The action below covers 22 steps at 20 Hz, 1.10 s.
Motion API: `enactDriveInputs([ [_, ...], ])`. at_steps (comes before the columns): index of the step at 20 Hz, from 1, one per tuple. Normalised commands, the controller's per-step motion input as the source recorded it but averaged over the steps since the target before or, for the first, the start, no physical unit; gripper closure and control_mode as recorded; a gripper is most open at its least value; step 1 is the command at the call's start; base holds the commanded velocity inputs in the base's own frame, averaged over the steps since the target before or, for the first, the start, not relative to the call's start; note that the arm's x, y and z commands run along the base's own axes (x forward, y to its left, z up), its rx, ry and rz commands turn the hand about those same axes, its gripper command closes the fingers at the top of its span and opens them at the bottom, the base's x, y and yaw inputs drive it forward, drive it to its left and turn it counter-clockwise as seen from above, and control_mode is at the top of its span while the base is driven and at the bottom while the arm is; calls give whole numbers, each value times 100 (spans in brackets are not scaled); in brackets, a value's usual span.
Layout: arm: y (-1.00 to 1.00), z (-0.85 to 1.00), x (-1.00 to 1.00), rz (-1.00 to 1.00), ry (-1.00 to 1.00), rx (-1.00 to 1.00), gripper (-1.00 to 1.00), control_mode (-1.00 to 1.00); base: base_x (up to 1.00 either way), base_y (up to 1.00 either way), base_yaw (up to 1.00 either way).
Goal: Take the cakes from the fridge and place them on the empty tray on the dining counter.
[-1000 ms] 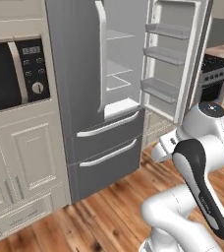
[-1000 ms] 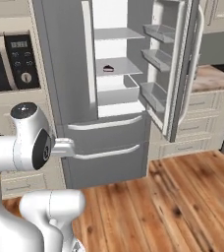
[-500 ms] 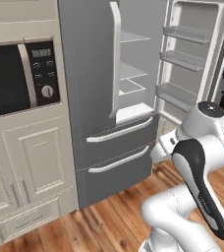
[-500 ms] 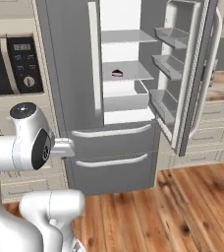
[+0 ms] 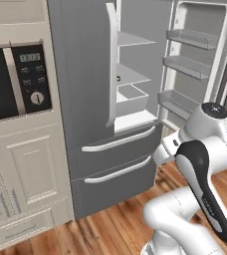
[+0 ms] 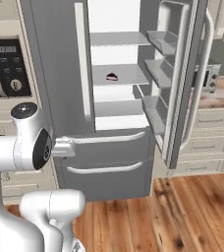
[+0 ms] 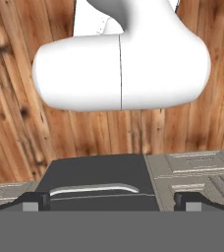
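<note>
The fridge [image 5: 80, 74] [image 6: 55, 74] stands ahead with its left door shut and its right door swung open, showing a white inside with glass shelves. A dark chocolate cake [image 6: 112, 77] with a pink-white layer sits on the middle shelf, and it shows as a tiny dark speck, the cake [image 5: 118, 78], beside the left door's edge. My gripper [image 7: 111, 202] is open and empty, held low and looking down at the fridge's bottom drawer [image 7: 94, 172] and the wood floor. The tray and the dining counter are out of view.
The open fridge door [image 5: 195, 64] [image 6: 182, 83] juts out on the right with several door bins. A cream cabinet with a black oven panel [image 5: 16, 79] [image 6: 6, 69] flanks the fridge on the left. A toaster [image 6: 207, 78] sits on the counter behind the door. Wood floor [image 6: 182, 211] lies in front.
The whole picture has shifted: the base has driven closer to the fridge and the camera with it. The arm keeps its pose and the gripper stays open.
</note>
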Motion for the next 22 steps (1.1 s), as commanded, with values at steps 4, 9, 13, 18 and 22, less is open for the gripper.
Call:
enactDriveInputs([
  [4,0,0,0,0,0,0,-100,100,52,-12,9],
  [9,0,0,0,0,0,0,-100,100,53,-15,10],
  [13,0,0,0,0,0,0,-100,100,41,-27,6],
  [18,0,0,0,0,0,0,-100,100,39,-31,6],
  [22,0,0,0,0,0,0,-100,100,42,-33,5],
])
